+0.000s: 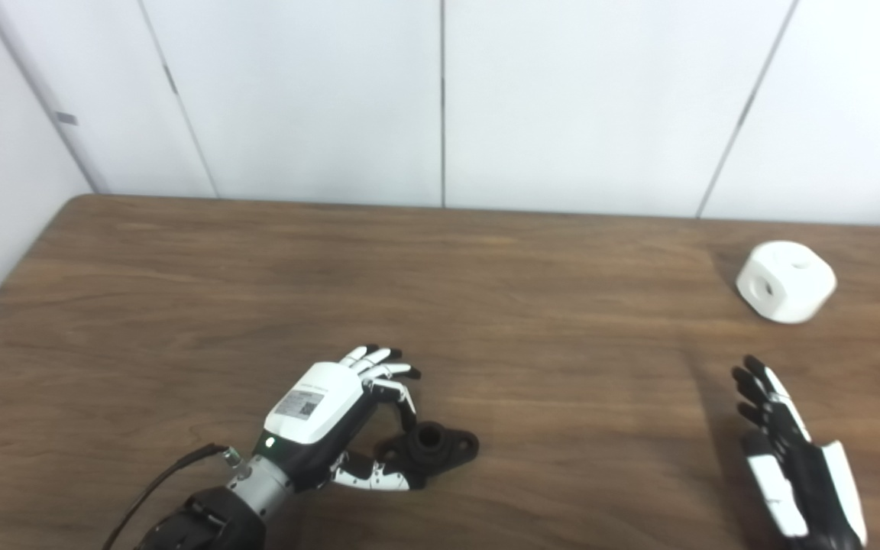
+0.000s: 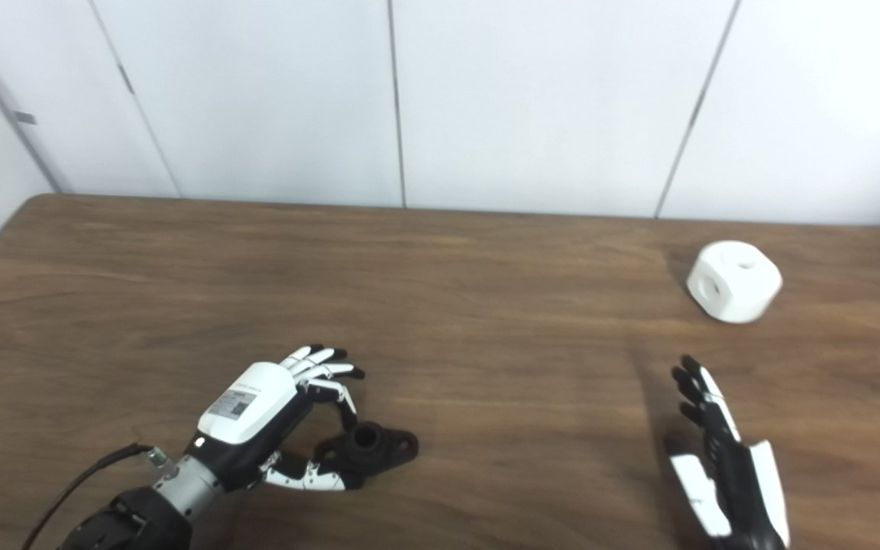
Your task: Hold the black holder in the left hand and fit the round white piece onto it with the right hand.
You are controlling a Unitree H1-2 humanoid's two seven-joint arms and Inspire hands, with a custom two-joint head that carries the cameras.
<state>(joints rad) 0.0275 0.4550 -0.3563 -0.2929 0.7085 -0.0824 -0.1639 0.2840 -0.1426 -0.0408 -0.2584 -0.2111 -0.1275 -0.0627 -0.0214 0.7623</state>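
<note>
The left hand (image 1: 333, 416) curls loosely around the holder (image 1: 434, 447) on the desk (image 1: 180, 305), so it may slip, while the open right hand (image 1: 791, 451) could nudge the white piece (image 1: 786, 281) ahead of it away.

Left hand (image 1: 333, 416) low with fingers curled; right hand (image 1: 791, 451) edge-up, fingers straight.

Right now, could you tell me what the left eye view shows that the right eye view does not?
Only the left eye view: a little more of the left wall. Only the right: a little more table beyond the round white piece. Both share the left hand curled around the black holder, which rests on the table, and the open right hand, apart from the white piece.
</note>
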